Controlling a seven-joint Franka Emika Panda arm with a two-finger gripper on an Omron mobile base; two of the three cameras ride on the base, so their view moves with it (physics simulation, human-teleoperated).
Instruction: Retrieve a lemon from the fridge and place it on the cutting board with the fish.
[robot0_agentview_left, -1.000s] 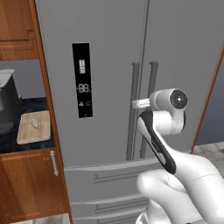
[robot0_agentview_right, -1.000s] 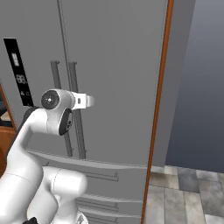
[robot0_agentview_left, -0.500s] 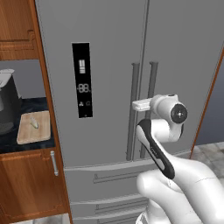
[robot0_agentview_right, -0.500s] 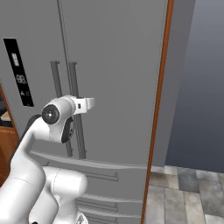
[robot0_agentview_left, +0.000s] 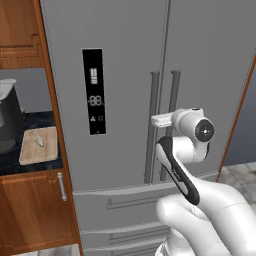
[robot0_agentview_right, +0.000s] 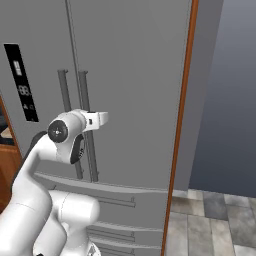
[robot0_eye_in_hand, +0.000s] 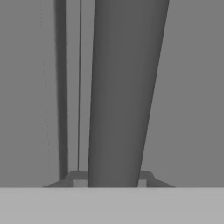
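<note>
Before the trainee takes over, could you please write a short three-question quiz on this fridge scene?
1. True or false: both doors of the fridge are shut.
2. What lies on the cutting board? A) a lemon B) the fish C) a knife
3. Fill in: the gripper is at the fridge's vertical bar ____.

Key: 1 true; 2 B; 3 handles.

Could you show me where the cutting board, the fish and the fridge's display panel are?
cutting board (robot0_agentview_left: 39, 150): left base view, bare wood below the fish.
fish (robot0_agentview_left: 40, 141): left base view, middle of its pale body.
display panel (robot0_agentview_left: 94, 90): left base view, centre of the black strip.
</note>
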